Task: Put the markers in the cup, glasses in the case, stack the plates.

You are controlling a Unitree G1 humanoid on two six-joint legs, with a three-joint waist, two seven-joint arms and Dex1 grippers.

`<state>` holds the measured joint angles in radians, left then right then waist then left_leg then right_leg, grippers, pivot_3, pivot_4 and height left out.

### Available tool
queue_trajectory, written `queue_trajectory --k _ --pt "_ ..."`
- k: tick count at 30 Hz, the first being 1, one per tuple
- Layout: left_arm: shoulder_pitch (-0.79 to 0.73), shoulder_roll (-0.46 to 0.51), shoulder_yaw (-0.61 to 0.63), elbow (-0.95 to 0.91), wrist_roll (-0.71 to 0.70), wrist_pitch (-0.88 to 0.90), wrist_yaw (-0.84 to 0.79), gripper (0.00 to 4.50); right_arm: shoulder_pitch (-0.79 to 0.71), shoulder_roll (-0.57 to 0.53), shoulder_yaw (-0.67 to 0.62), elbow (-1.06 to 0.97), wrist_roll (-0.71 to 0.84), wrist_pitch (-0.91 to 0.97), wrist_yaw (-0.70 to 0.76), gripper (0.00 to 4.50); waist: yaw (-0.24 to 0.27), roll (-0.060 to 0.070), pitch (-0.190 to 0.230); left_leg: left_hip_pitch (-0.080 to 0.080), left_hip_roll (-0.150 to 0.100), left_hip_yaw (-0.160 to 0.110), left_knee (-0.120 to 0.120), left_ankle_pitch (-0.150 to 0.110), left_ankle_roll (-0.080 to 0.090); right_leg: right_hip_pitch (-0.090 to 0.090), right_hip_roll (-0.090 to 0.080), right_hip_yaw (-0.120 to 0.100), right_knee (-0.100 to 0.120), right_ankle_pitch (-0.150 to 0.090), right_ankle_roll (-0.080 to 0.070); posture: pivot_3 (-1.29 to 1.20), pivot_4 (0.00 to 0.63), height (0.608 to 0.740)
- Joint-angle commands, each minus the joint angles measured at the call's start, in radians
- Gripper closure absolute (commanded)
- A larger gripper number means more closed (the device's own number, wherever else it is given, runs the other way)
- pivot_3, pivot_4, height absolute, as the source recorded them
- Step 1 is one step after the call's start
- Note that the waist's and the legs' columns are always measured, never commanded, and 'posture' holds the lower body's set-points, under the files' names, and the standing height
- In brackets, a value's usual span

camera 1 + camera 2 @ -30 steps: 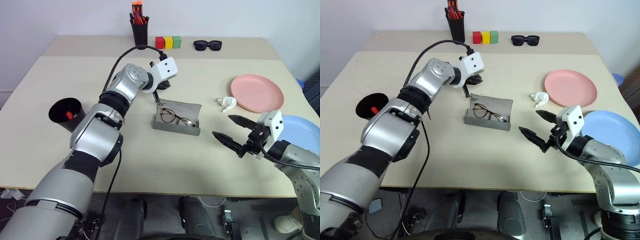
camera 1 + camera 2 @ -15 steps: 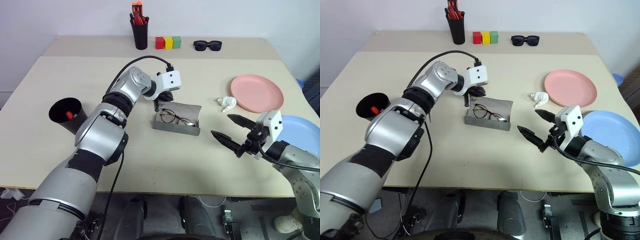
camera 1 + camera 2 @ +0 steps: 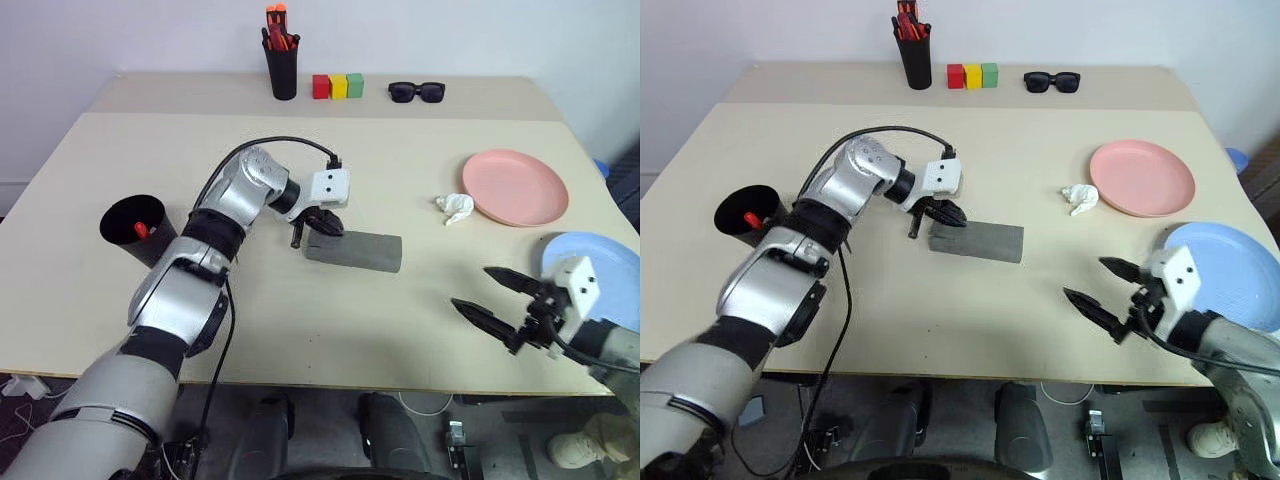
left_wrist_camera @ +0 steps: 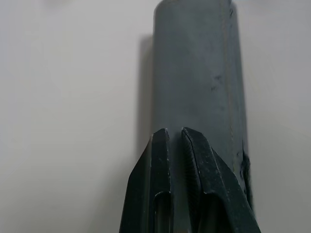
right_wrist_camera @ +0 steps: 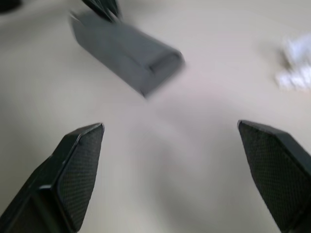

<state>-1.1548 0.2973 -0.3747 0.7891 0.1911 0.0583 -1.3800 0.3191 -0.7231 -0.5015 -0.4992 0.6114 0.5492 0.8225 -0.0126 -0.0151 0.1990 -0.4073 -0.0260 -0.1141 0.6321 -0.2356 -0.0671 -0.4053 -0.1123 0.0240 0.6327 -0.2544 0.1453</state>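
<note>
Case lid now down, glasses shut inside.
Left gripper (image 3: 312, 228), jaws closed and empty, rests at the case (image 3: 354, 250) end; right gripper (image 3: 498, 301) gaping, empty; plates unstacked.

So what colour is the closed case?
Grey case, clearest in the left eye view.

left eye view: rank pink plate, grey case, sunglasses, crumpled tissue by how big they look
1. pink plate
2. grey case
3. sunglasses
4. crumpled tissue

The sunglasses lie farthest back, so they may look smaller than they are; sunglasses versus tissue is close.
</note>
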Motion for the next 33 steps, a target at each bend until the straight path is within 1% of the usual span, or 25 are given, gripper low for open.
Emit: queue_trajectory --k 1,6,9,10,11,12,15,18,20,21,22,25,27,28,33 --pt "0.069 0.011 -0.037 -0.141 0.004 0.075 -0.027 4.11 0.059 -0.002 -0.094 -0.004 0.01 -0.043 0.035 0.0 0.0 0.001 -0.001 0.0 0.0 0.0 0.0 0.0 0.0 0.0 0.0 0.0 0.0 0.0 0.0 0.0 0.15 0.74" --pt "0.116 0.028 -0.042 -0.211 0.012 0.081 0.014 4.11 0.123 0.021 -0.155 0.009 0.004 -0.079 0.036 0.0 0.001 0.001 -0.001 0.006 0.0 0.0 0.0 0.0 0.0 0.006 0.0 0.0 0.0 0.0 0.0 0.0 0.15 0.74" --pt "0.092 0.015 0.021 -0.226 -0.03 0.034 0.093 4.11 0.127 0.046 -0.173 0.006 0.001 -0.1 0.008 0.0 0.001 0.001 -0.001 0.011 0.0 0.0 -0.001 0.0 0.0 0.012 0.0 0.0 -0.002 0.0 0.0 0.0 0.15 0.74" --pt "0.092 -0.015 0.092 -0.267 -0.123 0.036 0.101 4.11 0.125 0.06 -0.175 0.004 -0.011 -0.111 -0.015 0.0 0.001 0.001 -0.001 0.011 0.0 0.0 0.0 0.0 0.0 0.012 0.0 0.0 -0.002 0.0 0.0 0.0 0.15 0.74" --pt "0.106 -0.039 0.148 -0.322 -0.203 -0.004 0.106 4.11 0.123 0.072 -0.178 0.004 -0.023 -0.122 -0.036 0.0 0.001 0.001 -0.001 0.011 0.0 0.0 0.0 0.0 0.0 0.012 0.0 0.0 -0.002 0.0 0.0 0.0 0.15 0.74" --pt "0.122 -0.047 0.173 -0.397 -0.262 0.035 0.084 4.11 0.118 0.087 -0.179 0.006 -0.039 -0.132 -0.065 0.0 0.001 0.001 -0.001 0.011 0.0 0.0 -0.001 0.0 0.0 0.012 0.0 0.0 -0.002 0.0 0.0 0.0 0.15 0.74" --pt "0.153 -0.064 0.184 -0.563 -0.367 0.188 0.063 4.11 0.107 0.11 -0.179 0.021 -0.083 -0.147 -0.132 0.0 0.001 0.001 -0.001 0.008 0.0 0.0 -0.001 0.0 0.0 0.009 -0.001 0.0 -0.002 0.0 0.0 0.0 0.15 0.74" --pt "0.174 -0.09 0.234 -0.666 -0.536 0.31 0.048 4.11 0.103 0.108 -0.168 0.07 -0.157 -0.169 -0.18 0.0 0.0 0.003 -0.002 0.009 0.0 0.0 -0.001 0.0 0.0 0.01 -0.001 0.0 -0.002 0.0 0.0 0.0 0.15 0.74" --pt "0.176 -0.08 0.229 -0.689 -0.583 0.412 0.052 3.58 0.089 0.106 -0.162 0.128 -0.2 -0.19 -0.211 0.0 0.0 0.003 -0.002 0.011 0.0 0.0 -0.001 0.0 0.0 0.012 -0.001 0.0 -0.002 -0.001 0.0 0.0 0.15 0.74" --pt "0.192 -0.061 0.208 -0.707 -0.583 0.42 0.035 3.27 0.077 0.108 -0.158 0.161 -0.217 -0.2 -0.225 0.0 -0.002 0.003 -0.002 0.013 0.0 0.0 -0.001 0.0 0.0 0.013 -0.001 0.0 -0.002 -0.001 -0.001 0.0 0.15 0.74" --pt "0.206 -0.044 0.189 -0.723 -0.581 0.421 0.025 2.83 0.069 0.109 -0.153 0.19 -0.232 -0.209 -0.234 0.0 -0.005 0.003 -0.003 0.015 0.0 0.001 -0.001 0.0 0.0 0.015 -0.001 0.0 -0.002 -0.001 -0.001 0.0 0.15 0.74" --pt "0.237 -0.013 0.161 -0.747 -0.586 0.442 0.019 1.23 0.053 0.112 -0.118 0.267 -0.276 -0.25 -0.24 0.0 -0.004 0.005 -0.004 0.016 0.0 0.002 -0.001 0.0 0.0 0.015 -0.001 0.001 -0.002 -0.002 -0.003 0.0 0.15 0.74" --pt "0.243 -0.003 0.151 -0.751 -0.589 0.445 0.02 0.24 0.044 0.115 -0.109 0.292 -0.284 -0.265 -0.241 0.0 -0.002 0.005 -0.004 0.016 0.0 0.002 -0.001 0.0 0.0 0.015 -0.001 0.001 -0.002 -0.002 -0.003 0.0 0.15 0.74" --pt "0.254 0.01 0.138 -0.753 -0.581 0.443 0.017 0.01 0.034 0.121 -0.095 0.311 -0.287 -0.272 -0.243 0.0 -0.002 0.005 -0.004 0.015 0.0 0.002 -0.001 0.0 0.0 0.015 -0.001 0.001 -0.002 -0.002 -0.003 0.0 0.15 0.74" --pt "0.289 0.058 0.088 -0.753 -0.543 0.399 0.005 0.01 -0.005 0.132 -0.047 0.376 -0.305 -0.303 -0.25 0.0 -0.002 0.006 -0.004 0.016 0.0 0.002 -0.001 0.0 0.0 0.015 -0.001 0.001 -0.002 -0.001 -0.002 0.0 0.15 0.74"
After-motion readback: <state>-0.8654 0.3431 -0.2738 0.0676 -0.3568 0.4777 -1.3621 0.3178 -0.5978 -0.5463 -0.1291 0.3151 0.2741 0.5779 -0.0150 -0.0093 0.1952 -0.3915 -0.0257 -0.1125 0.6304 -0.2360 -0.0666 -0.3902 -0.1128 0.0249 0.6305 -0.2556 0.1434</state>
